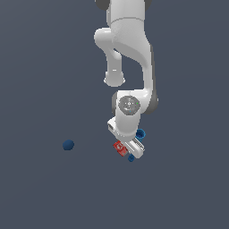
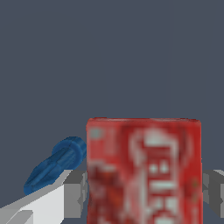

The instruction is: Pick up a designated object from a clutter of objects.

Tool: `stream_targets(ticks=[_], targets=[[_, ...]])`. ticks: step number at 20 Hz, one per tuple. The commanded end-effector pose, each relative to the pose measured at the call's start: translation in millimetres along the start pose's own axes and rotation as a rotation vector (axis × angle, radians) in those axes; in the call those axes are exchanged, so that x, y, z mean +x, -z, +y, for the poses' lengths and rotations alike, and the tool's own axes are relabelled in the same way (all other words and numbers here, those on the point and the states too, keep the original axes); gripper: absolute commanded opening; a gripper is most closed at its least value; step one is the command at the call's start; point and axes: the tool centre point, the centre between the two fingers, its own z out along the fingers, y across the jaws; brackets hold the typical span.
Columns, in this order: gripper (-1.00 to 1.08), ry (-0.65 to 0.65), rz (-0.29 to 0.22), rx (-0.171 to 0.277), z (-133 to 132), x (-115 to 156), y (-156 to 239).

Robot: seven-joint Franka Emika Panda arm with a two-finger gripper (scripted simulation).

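The designated object, a small flat red box with white lettering [image 1: 119, 147] [image 2: 144, 170], sits between my gripper's [image 1: 124, 149] [image 2: 144, 194] fingers. In the wrist view one grey finger [image 2: 75, 192] presses one side of the box and the other finger [image 2: 214, 188] meets the opposite side, so the gripper is shut on it. The rest of the clutter lies close by. The light blue cup [image 1: 140, 133] is just behind the hand on the exterior view's right. A very small blue piece [image 1: 131, 158] [image 2: 54, 164] lies beside the box.
A dark blue ball [image 1: 68, 145] rests alone toward the exterior view's left, well apart from the arm. The white arm [image 1: 127, 53] reaches down from the top of the exterior view over the flat dark grey floor [image 1: 40, 89].
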Motion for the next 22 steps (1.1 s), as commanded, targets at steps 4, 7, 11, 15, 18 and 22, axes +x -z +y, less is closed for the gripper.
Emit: stream_targets(ticks=[4,7,11,15,18,22], targets=[[-1.00,0.000,-0.001,-0.002,-14,-12,40],[-1.00,-0.001,-0.001,-0.004,-23,-20,69],[-1.00,-0.002,-0.002,-0.008,-38,-32,111],[-1.00,-0.003,-0.002,-0.011,-53,-44,155],[-1.00,-0.003,-0.003,-0.013,-64,-52,186],[-1.00,-0.003,-0.005,-0.015,-79,-63,226]])
